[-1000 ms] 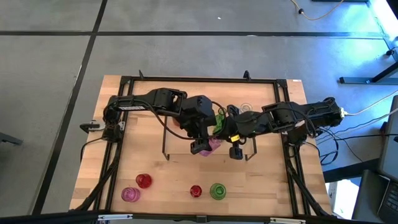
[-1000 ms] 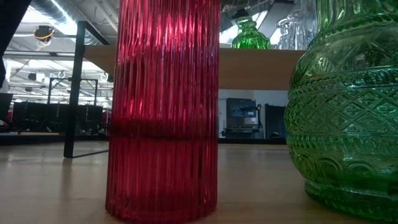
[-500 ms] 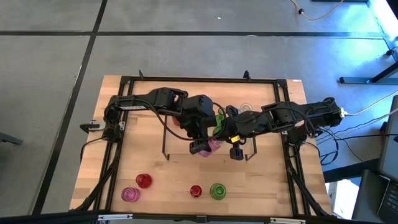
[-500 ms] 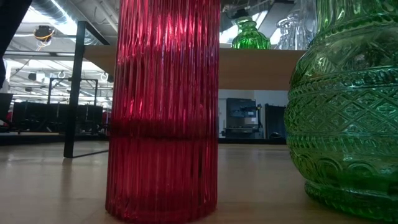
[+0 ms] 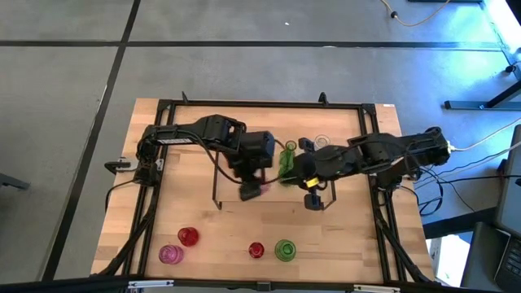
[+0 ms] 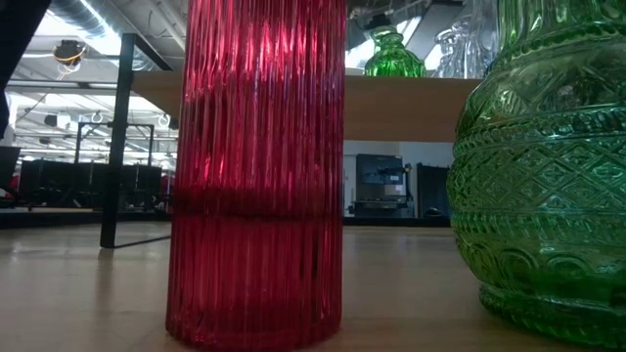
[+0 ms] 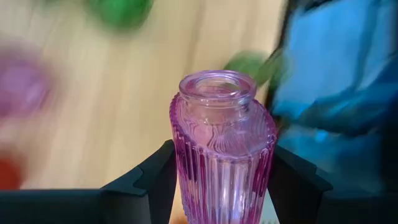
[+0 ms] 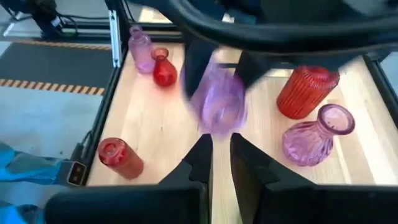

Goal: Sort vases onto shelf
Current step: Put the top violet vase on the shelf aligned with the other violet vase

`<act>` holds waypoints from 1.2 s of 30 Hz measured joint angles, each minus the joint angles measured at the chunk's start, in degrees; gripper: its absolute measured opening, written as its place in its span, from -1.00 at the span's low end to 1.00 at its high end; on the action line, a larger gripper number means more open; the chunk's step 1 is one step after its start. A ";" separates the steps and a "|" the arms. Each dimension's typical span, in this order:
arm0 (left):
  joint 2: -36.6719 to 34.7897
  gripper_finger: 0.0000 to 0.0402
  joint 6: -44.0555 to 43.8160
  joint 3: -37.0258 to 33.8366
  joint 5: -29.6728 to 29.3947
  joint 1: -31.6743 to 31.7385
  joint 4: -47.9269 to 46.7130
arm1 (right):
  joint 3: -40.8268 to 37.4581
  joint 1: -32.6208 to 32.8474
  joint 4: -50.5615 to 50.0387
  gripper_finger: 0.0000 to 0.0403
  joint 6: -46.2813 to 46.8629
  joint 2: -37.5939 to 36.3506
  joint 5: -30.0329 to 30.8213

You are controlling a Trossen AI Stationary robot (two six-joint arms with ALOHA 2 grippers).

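My left gripper (image 5: 251, 189) is over the near part of the light-wood shelf (image 5: 228, 175), shut on a pink ribbed vase (image 7: 221, 155). That vase also shows blurred in the right wrist view (image 8: 217, 102). My right gripper (image 5: 312, 199) is at the shelf's near right part, its fingers (image 8: 200, 155) shut and touching nothing. A green vase (image 5: 287, 159) and a clear vase (image 5: 321, 145) stand on the shelf top. A red vase (image 5: 188, 237), a pink vase (image 5: 170, 254), a small red vase (image 5: 256, 250) and a green vase (image 5: 285, 249) stand on the table near its near edge. My left gripper pinches the pink vase's ribbed body (image 7: 186, 168) below its shoulder, one finger (image 7: 149, 183) on each side. The fingers come slanting down from the far side. The vase is upright with its open mouth (image 7: 217, 84) above the fingers; its base is hidden.
Black frame rails (image 5: 244, 104) run around the tabletop. In the low view a red ribbed vase (image 6: 254, 176) and a green patterned vase (image 6: 548, 166) stand close to the camera. The right wrist view shows several more red and pink vases, among them a red ribbed one (image 8: 308, 90).
My left gripper has carried the pink vase a short way toward the table's left, along the shelf's near part. The green vase on the shelf, half covered by the arm before, now shows beside it. The vase stays held.
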 joint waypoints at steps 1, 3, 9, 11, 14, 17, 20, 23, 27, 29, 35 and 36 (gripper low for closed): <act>-0.11 -0.01 0.33 0.00 -0.67 -0.15 -1.97 | -0.11 0.00 -0.20 -0.81 -0.07 -0.03 0.30; -0.14 -0.01 1.06 0.09 -1.74 -0.66 -1.56 | -0.13 -0.02 -0.32 -0.81 -0.17 -0.69 1.79; -1.01 -0.01 5.55 0.04 -10.27 -3.69 0.66 | -0.08 -0.02 -1.20 -0.81 0.18 -4.89 6.11; -2.46 -0.01 5.82 0.04 -13.89 -4.88 3.18 | -0.10 -0.02 -1.80 -0.81 1.42 -6.55 7.50; -4.90 -0.01 5.90 0.04 -20.19 -6.24 5.68 | -0.08 0.00 -3.55 -0.81 3.64 -9.95 9.13; -7.53 -0.01 6.42 0.07 -28.48 -8.16 8.32 | -0.08 0.02 -5.30 -0.80 5.87 -13.02 10.13; -9.59 -0.01 6.37 0.07 -33.95 -10.31 11.63 | -0.08 0.02 -6.30 -0.80 6.34 -15.58 10.83; -11.98 -0.01 5.69 -2.49 -38.24 -12.11 16.38 | -0.08 0.02 -6.58 -0.80 6.28 -18.10 12.13; -15.78 -0.01 6.01 -9.75 -40.32 -13.84 28.73 | -0.08 0.02 -6.51 -0.80 6.09 -20.17 13.32; -18.34 -0.01 7.14 -15.84 -40.77 -14.24 36.85 | -0.10 0.00 -6.75 -0.80 6.04 -20.82 13.57; -29.63 -0.02 7.74 -42.73 -46.49 -13.99 62.34 | -0.11 0.00 -7.33 -0.80 6.03 -21.31 12.78; -31.93 -0.02 7.59 -47.60 -47.49 -14.00 66.91 | -0.11 0.02 -7.48 -0.80 6.04 -21.31 12.36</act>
